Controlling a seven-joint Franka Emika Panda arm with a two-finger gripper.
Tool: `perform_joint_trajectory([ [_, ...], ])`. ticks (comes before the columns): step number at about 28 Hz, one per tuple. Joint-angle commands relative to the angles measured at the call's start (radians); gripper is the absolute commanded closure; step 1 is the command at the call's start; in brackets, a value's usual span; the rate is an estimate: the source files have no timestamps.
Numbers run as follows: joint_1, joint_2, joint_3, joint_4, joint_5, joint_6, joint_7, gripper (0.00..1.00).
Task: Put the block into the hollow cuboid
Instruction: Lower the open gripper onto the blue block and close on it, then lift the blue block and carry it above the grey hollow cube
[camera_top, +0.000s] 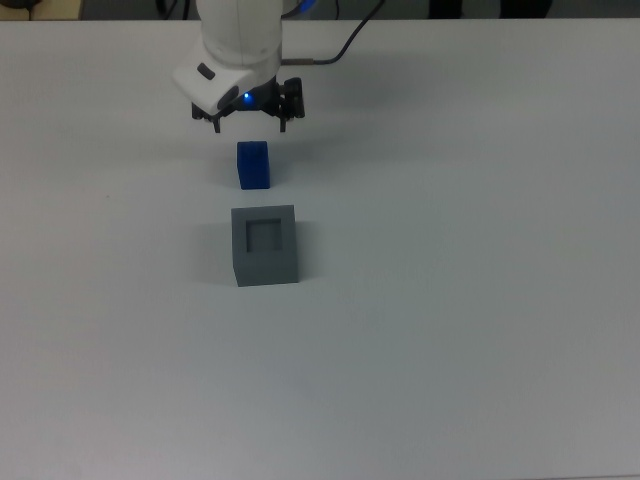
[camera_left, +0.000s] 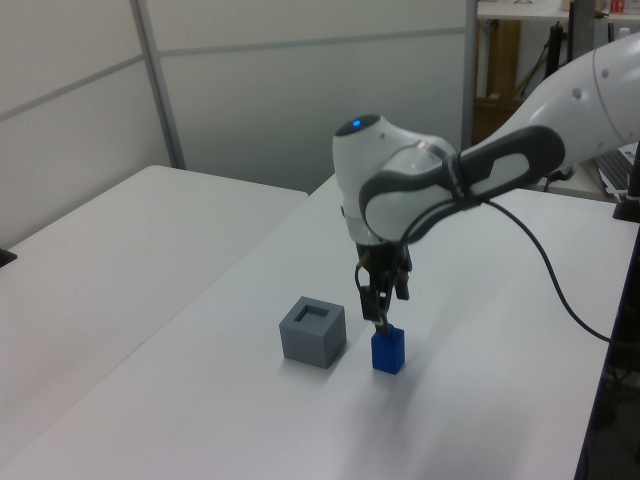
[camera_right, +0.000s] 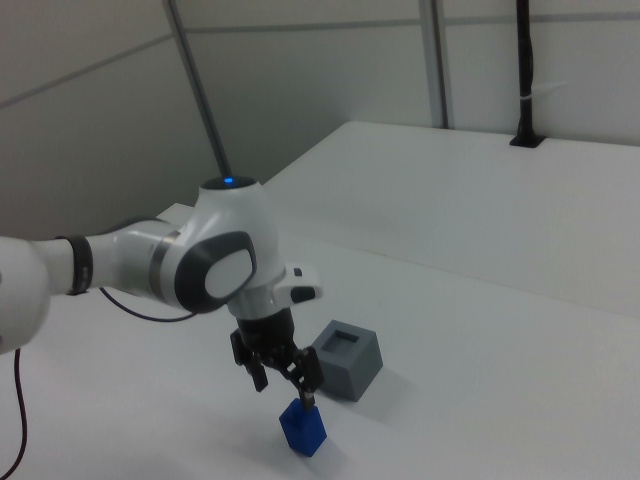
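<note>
The blue block (camera_top: 253, 165) stands on the white table, a short gap from the grey hollow cuboid (camera_top: 265, 243), whose square recess faces up and holds nothing. My gripper (camera_top: 248, 121) is open, its two black fingers spread wider than the block. In the left view the gripper (camera_left: 383, 314) hangs just above the block (camera_left: 388, 350), to the right of the cuboid (camera_left: 313, 331). The right view shows the gripper (camera_right: 285, 389) a little above the block (camera_right: 303, 429), with the cuboid (camera_right: 348, 360) behind it.
The white table (camera_top: 480, 300) spreads wide around both objects. In the left view a second white table (camera_left: 90, 250) adjoins on the left view's left. A black cable (camera_left: 560, 290) trails from the arm over the table's right side.
</note>
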Motion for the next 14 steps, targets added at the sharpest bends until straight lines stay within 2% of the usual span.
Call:
perform_joint_trajectory([
  [1,-0.002,0.042,-0.005,-0.031,-0.024,0.065,-0.003,0.0],
  [8,-0.001,0.084,-0.005,-0.031,-0.042,0.084,0.002,0.0],
  [9,-0.002,0.084,-0.005,-0.031,-0.042,0.084,0.002,0.03],
  [12,-0.002,0.09,-0.005,-0.03,-0.042,0.084,0.004,0.16],
  [13,-0.002,0.09,-0.005,-0.03,-0.042,0.084,0.002,0.29],
  [14,-0.002,0.09,-0.003,-0.028,-0.042,0.084,0.004,0.36],
])
